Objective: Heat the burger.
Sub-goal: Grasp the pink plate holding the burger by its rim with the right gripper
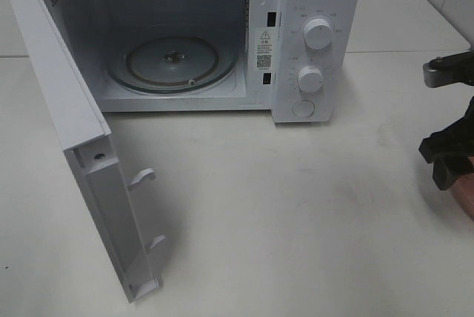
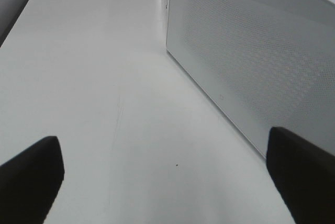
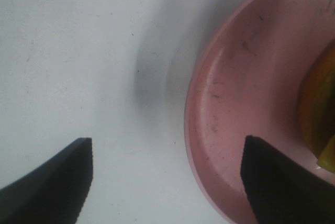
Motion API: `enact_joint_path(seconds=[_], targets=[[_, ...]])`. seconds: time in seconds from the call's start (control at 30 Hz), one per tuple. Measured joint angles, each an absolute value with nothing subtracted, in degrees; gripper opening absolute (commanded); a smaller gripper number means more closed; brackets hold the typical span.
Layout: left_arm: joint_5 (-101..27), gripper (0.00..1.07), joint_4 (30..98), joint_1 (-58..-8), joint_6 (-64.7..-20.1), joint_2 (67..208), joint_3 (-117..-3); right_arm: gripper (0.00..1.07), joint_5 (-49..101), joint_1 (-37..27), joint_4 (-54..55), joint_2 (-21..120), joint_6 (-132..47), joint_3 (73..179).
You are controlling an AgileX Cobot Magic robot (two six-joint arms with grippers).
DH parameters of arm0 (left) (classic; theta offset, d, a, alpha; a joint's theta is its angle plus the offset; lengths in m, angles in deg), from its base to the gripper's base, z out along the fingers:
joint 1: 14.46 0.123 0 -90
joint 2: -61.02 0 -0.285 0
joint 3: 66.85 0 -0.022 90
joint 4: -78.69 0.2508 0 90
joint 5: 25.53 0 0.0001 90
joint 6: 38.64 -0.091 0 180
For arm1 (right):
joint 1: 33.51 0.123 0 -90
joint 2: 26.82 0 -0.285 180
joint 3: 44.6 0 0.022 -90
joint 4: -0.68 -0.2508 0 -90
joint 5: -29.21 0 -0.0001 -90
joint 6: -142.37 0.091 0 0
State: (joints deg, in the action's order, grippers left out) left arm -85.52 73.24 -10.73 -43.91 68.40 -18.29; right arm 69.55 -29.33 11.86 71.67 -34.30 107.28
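On the left, the left pincer (image 2: 165, 174) hangs spread wide and empty over the bench (image 2: 104, 77), just beside a dotted white panel of the microwave (image 2: 251, 62). The door (image 1: 81, 161) stands swung open, and the glass turntable (image 1: 174, 61) inside is bare. At the far right, the right pincer (image 3: 167, 156) is also spread and pinches nothing. One finger is over bare bench and the other over the pink plate (image 3: 235, 103), so the rim lies between them. The burger (image 3: 316, 109) sits on that plate, with only a sliver showing. The step in hand looks like taking the plate by its rim. Lower until the rim is well between the fingers, close firmly, then lift level so the burger does not slide.
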Motion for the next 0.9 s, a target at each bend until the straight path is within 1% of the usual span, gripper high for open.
enact_joint_path(seconds=[0.13,0.37,0.57,0.9], targets=[[-85.52,0.98,73.24,-10.73,-43.91,68.40,-18.29,0.76,67.77,-31.50,11.91,74.19,-34.30,107.28],[-85.52,0.98,73.24,-10.73,-43.91,68.40,-18.29,0.76,67.03,-32.59,12.37,76.60,-34.30,107.28],[-85.52,0.98,73.24,-10.73,-43.91,68.40,-18.29,0.76,65.25,-34.77,12.43,80.67,-34.30,107.28],[-85.52,0.98,73.24,-10.73,-43.91,68.40,-18.29,0.76,60.55,-35.23,12.72,84.22,-34.30,107.28]])
